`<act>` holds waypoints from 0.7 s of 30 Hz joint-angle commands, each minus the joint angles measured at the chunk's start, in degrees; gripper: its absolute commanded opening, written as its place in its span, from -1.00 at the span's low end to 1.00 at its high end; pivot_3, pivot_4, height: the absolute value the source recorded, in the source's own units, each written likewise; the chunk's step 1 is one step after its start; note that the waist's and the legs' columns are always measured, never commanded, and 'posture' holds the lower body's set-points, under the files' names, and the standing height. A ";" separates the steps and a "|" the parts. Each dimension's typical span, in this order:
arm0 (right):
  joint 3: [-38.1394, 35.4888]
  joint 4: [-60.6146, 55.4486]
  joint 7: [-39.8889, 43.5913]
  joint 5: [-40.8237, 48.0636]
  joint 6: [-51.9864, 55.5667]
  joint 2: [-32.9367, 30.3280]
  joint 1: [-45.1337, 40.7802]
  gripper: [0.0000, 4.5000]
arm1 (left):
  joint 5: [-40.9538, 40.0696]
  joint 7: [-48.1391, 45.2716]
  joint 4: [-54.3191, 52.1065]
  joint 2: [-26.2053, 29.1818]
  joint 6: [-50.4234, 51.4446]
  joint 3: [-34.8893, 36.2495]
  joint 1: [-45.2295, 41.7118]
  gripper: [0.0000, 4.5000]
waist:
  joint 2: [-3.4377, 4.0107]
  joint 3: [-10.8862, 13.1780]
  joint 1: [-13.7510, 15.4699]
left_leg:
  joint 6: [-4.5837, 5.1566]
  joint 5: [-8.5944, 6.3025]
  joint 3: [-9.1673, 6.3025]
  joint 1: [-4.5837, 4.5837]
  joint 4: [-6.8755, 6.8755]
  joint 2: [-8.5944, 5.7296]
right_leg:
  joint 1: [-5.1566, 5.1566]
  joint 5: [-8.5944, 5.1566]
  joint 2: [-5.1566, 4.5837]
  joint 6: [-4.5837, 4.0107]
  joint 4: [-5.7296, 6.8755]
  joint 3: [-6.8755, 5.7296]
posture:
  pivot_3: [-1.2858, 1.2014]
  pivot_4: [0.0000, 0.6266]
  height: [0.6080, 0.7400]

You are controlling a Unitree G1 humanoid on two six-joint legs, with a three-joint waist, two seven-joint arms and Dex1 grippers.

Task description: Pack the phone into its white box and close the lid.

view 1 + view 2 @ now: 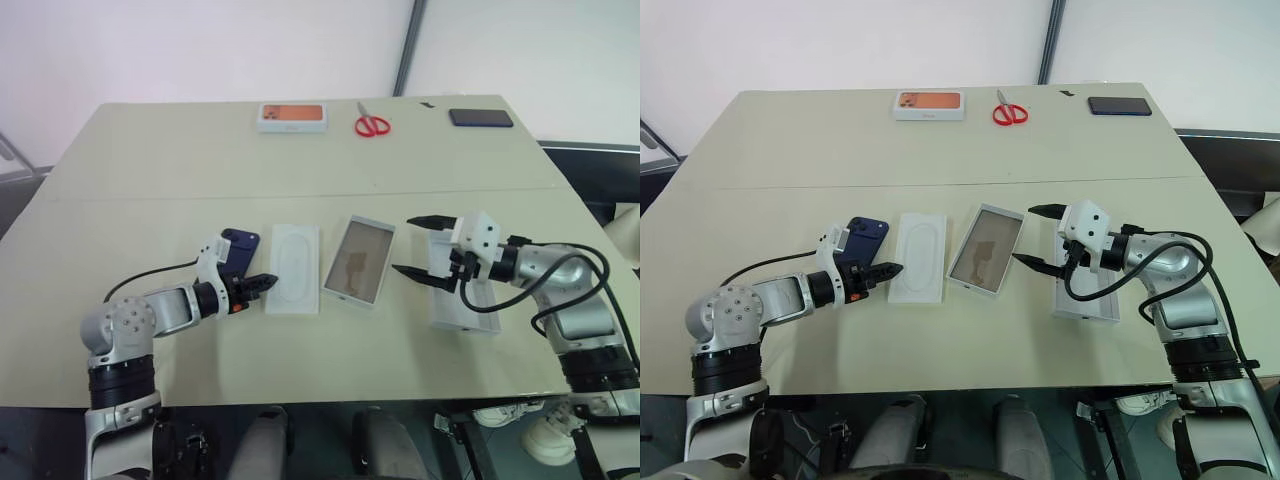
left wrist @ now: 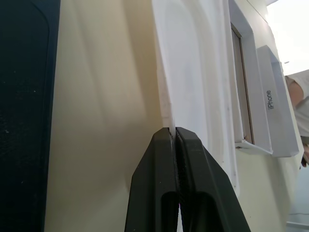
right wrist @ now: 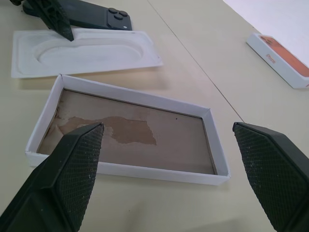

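Note:
The dark navy phone (image 1: 240, 246) lies back up, left of a flat white insert (image 1: 295, 268) with an oval outline. My left gripper (image 1: 264, 283) is shut, its fingertips (image 2: 175, 137) pinched on the insert's near left rim, beside the phone (image 2: 24, 96). Right of the insert sits the white box (image 1: 360, 261), an open tray with a brownish bottom (image 3: 130, 130). Further right, the greyish-white lid (image 1: 463, 312) lies partly under my right arm. My right gripper (image 1: 404, 245) hangs wide open above the table between box and lid, with nothing between its fingers.
Along the table's far edge lie an orange-topped box (image 1: 292, 117), red-handled scissors (image 1: 372, 124) and a thin black slab (image 1: 481, 117). A seam runs across the table behind the work area. A black cable loops around my right forearm.

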 commanded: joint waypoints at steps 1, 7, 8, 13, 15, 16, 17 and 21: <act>-0.82 -2.14 -0.26 0.45 -0.13 0.02 -0.72 1.00 | -0.42 0.42 0.18 0.43 0.67 0.70 0.12 -0.98 | 0.00 0.00 0.00 | 0.00 0.00 0.00 0.00 0.00 0.00 | 0.00 0.00 0.00 0.00 0.00 0.00 | 0.03 -0.52 1.00; -0.04 -4.95 1.09 2.60 2.67 0.39 0.55 1.00 | -2.28 0.73 -0.08 1.01 1.23 3.74 -1.71 -0.98 | -0.01 0.01 0.00 | 0.00 0.00 -0.01 -0.01 0.00 0.00 | -0.02 0.00 0.00 0.00 0.00 0.00 | 0.03 -0.52 1.00; 0.67 -6.50 0.95 2.81 4.03 0.77 1.22 1.00 | -3.73 0.79 0.44 0.94 2.23 5.62 -2.90 -0.98 | -0.02 0.01 0.03 | 0.00 0.00 -0.01 -0.01 0.00 0.01 | -0.02 0.00 0.00 0.00 0.00 0.00 | 0.03 -0.52 1.00; 3.58 -12.74 -0.82 3.82 11.26 3.08 3.51 1.00 | -4.68 0.11 1.21 3.32 2.91 7.08 -5.49 -0.98 | -0.06 0.04 0.05 | -0.01 0.00 -0.04 -0.04 0.00 0.01 | -0.04 0.00 -0.01 0.00 0.00 -0.02 | 0.03 -0.52 1.00; 5.89 -15.49 -3.01 4.01 16.24 5.18 3.83 1.00 | -4.47 0.17 2.24 4.00 2.66 7.04 -6.23 -0.98 | -0.06 0.04 -0.01 | -0.01 0.00 -0.05 -0.04 0.00 0.01 | -0.04 0.00 -0.02 0.00 -0.01 -0.02 | 0.03 -0.52 1.00; 7.39 -16.92 -3.72 3.44 18.30 5.87 4.24 1.00 | -4.44 0.03 2.40 4.26 2.46 6.80 -6.34 -0.98 | -0.06 0.03 -0.03 | -0.01 0.00 -0.06 -0.04 0.00 0.01 | -0.05 0.00 -0.01 0.00 -0.01 -0.01 | 0.03 -0.52 1.00; 8.68 -17.91 -4.32 2.55 19.11 6.48 4.59 1.00 | -4.38 -0.28 2.44 4.53 2.15 6.41 -6.35 -0.98 | -0.06 0.04 -0.02 | -0.01 0.00 -0.08 -0.04 -0.03 0.01 | -0.10 0.00 -0.01 0.00 0.01 0.02 | 0.03 -0.52 1.00; 12.84 -17.40 -7.92 -1.83 21.65 8.53 3.76 1.00 | -3.86 -0.93 2.59 4.70 0.87 5.25 -5.82 -0.98 | -0.06 0.04 0.04 | -0.03 0.01 -0.10 -0.06 -0.03 0.01 | -0.12 0.00 -0.01 0.00 0.00 0.01 | 0.03 -0.52 1.00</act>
